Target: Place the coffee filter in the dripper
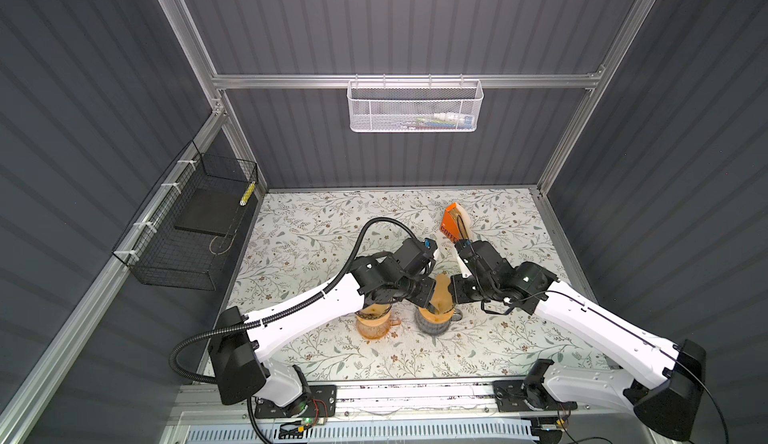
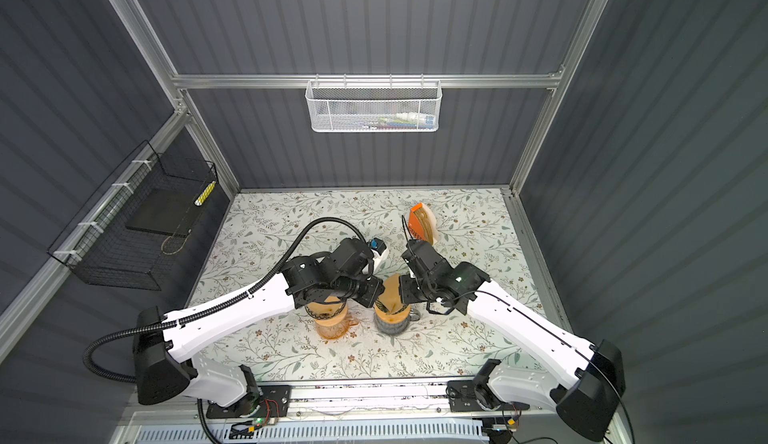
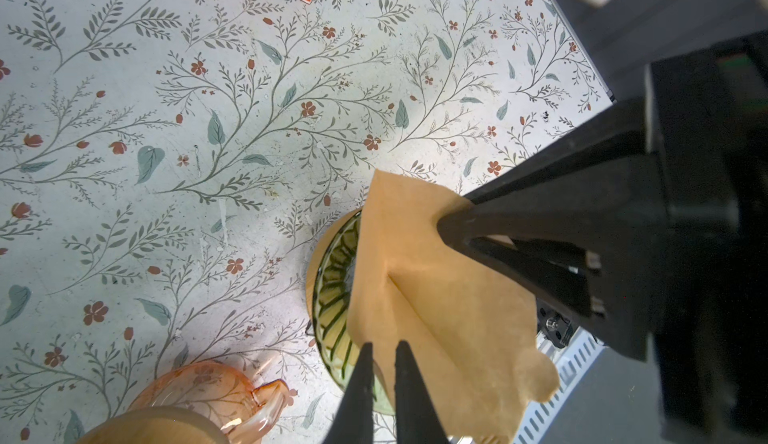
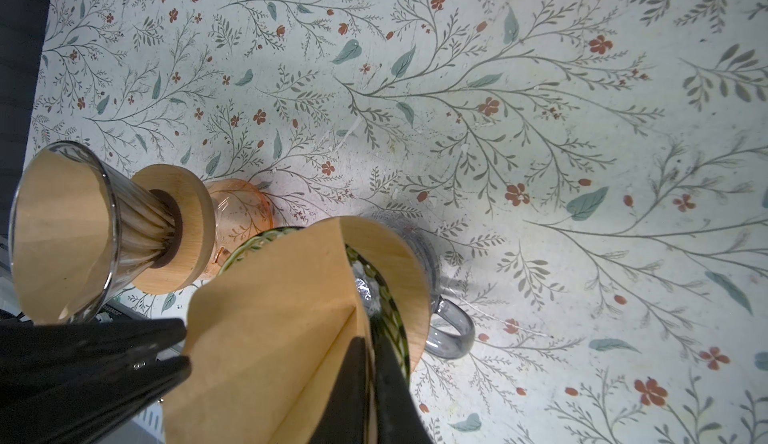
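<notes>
A brown paper coffee filter (image 1: 441,291) (image 2: 390,292) stands partly spread over the mouth of the green ribbed glass dripper (image 3: 332,296) (image 4: 388,300). The dripper has a wooden collar and sits on a grey glass mug (image 4: 453,332). The filter's (image 3: 436,296) lower part dips inside the rim and most of it stands above. My left gripper (image 3: 384,348) is shut on one edge of the filter. My right gripper (image 4: 370,342) is shut on the opposite edge (image 4: 270,317). Both grippers meet over the dripper in both top views.
A clear glass dripper (image 4: 62,234) holding its own filter stands on a pink glass server (image 3: 199,396) (image 1: 374,323) just left of the green one. An orange filter box (image 1: 453,223) (image 2: 419,223) stands behind. Wire baskets (image 1: 413,107) hang on the walls.
</notes>
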### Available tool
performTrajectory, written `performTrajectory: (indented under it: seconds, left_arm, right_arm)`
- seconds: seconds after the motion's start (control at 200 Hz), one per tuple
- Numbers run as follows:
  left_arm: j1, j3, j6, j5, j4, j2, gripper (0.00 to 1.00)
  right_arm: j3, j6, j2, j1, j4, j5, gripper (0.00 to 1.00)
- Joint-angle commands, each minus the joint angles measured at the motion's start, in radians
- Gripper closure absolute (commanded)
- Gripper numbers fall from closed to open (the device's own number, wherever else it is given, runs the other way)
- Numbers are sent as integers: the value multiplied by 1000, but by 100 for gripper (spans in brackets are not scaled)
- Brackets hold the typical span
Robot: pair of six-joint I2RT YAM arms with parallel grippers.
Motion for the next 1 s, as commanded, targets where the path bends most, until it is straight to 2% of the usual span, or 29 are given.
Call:
performTrajectory:
  seconds: [0.0,0.7,0.996]
  left_arm:
    - [4,-20,13,8,2,7,87]
    - [8,-54,-2,-27,30,-5,88]
    - [11,-63,-15,-69,32,-34,88]
  right_arm:
    - [30,-8,11,7,-16,20,89]
    - [34,-18,37,20,-6,39,89]
    - [52,-34,11,22,-16,42,85]
